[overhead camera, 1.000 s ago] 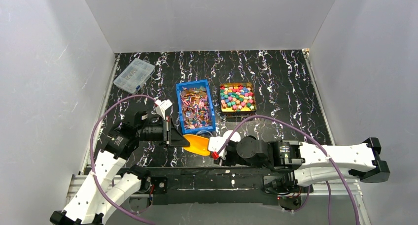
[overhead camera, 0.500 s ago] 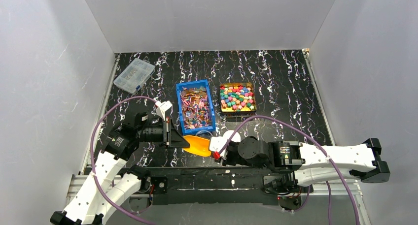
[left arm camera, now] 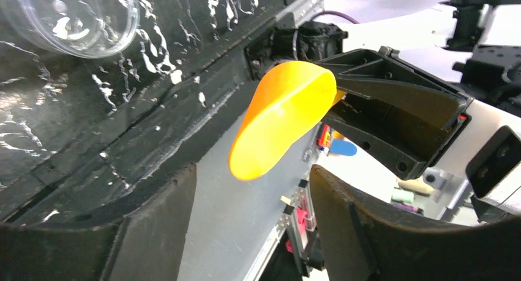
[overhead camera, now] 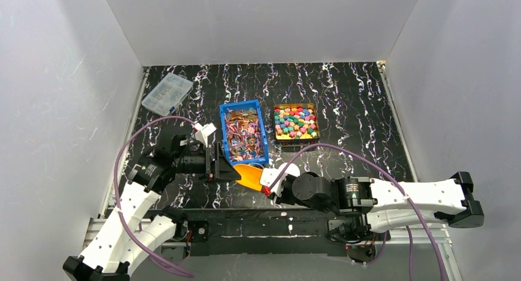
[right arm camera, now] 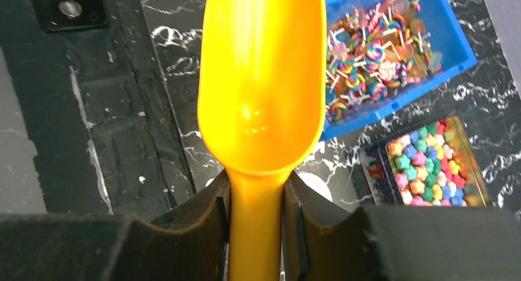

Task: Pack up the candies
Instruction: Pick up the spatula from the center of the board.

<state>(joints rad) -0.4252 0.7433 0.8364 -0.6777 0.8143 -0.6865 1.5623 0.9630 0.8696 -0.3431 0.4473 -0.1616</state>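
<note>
- White walls box in a black, white-veined surface (overhead camera: 350,96), with both arms bolted at its near edge.
- The candies (overhead camera: 296,122) sit mid-surface. The bright rounded pieces fill a shallow tin (overhead camera: 297,140), and the shiny wrapped ones fill a blue bin (overhead camera: 223,133) just to its left.
- An orange scoop (overhead camera: 249,175) hangs empty just in front of the bin.
- The right fingers (right arm camera: 209,222) are clamped snugly on the scoop's handle, with the bowl pointing away from the wrist.
- The left fingers (left arm camera: 153,232) stand well apart and hold nothing. The scoop's bowl is just beyond them, not touching.
- I'd say the scoop is now in the right arm's charge and no scooping has begun.
- The next move calls for tipping the bowl down into a pile of sweets, with the left arm kept clear.
- A clear round tub (left arm camera: 67,16) nearby looks like the place to pack them.
- Both arms reach inward, well above the surface. The right lies stretched across the near edge and the left is bent at the elbow.
</note>
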